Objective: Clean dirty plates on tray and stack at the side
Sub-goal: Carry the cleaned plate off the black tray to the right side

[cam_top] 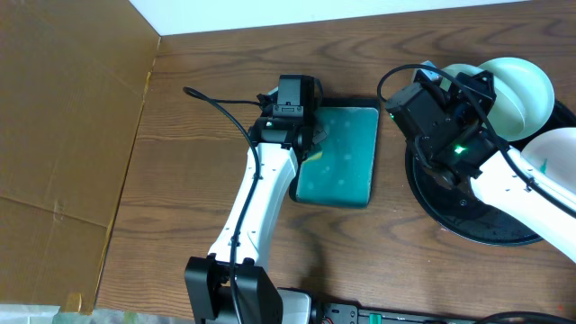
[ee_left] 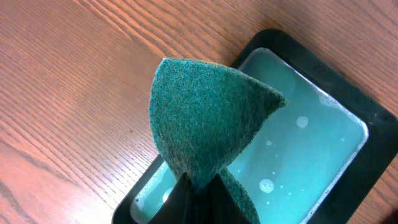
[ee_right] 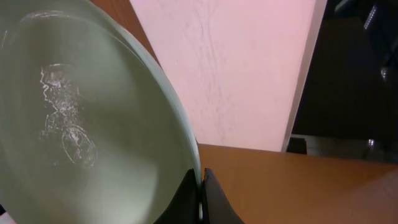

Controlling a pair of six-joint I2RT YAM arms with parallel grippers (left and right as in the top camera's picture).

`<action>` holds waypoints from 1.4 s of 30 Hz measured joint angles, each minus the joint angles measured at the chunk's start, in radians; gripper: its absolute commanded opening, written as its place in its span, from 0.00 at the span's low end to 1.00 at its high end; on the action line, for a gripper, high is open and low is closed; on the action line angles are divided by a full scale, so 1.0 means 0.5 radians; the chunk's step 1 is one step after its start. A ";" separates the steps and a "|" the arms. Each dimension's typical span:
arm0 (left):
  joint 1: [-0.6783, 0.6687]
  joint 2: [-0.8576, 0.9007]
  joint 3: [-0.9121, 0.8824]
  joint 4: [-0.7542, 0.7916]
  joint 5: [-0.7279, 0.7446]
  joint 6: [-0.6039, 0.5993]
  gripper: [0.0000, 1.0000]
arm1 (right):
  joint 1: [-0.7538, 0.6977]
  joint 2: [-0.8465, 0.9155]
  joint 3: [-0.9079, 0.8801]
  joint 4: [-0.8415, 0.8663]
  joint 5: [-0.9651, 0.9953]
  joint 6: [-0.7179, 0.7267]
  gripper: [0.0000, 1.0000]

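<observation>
The left fingers [ee_left: 177, 205] are clamped on a green scouring pad [ee_left: 205, 118], which hangs just above the small rectangular tray [ee_left: 329, 78] of teal soapy water. The right fingers [ee_right: 214, 199] are clamped on the rim of a wet white plate [ee_right: 93, 124], held tilted over the far edge of the round black tray [cam_top: 459, 216]. The plate lies well to the right of the left fingers. No writing is legible.
</observation>
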 measured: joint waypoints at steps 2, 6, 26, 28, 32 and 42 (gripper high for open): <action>0.001 0.000 0.000 0.000 0.000 0.000 0.07 | -0.001 -0.002 0.004 -0.066 -0.063 0.050 0.01; 0.001 0.000 0.000 -0.002 -0.005 0.000 0.07 | -0.023 -0.013 0.011 -0.417 -0.526 0.145 0.01; 0.001 0.000 0.000 -0.001 -0.005 0.000 0.07 | -1.691 -0.137 0.008 -0.163 -2.939 1.229 0.01; 0.001 0.000 0.000 -0.002 -0.006 0.000 0.07 | -1.842 -0.079 0.009 -0.161 -3.097 1.321 0.01; 0.001 0.000 0.000 -0.001 -0.005 0.000 0.07 | -2.119 0.105 0.009 -0.127 -3.295 1.518 0.01; 0.001 0.000 0.000 -0.001 -0.005 0.000 0.07 | -2.598 0.514 0.009 0.150 -3.386 1.830 0.01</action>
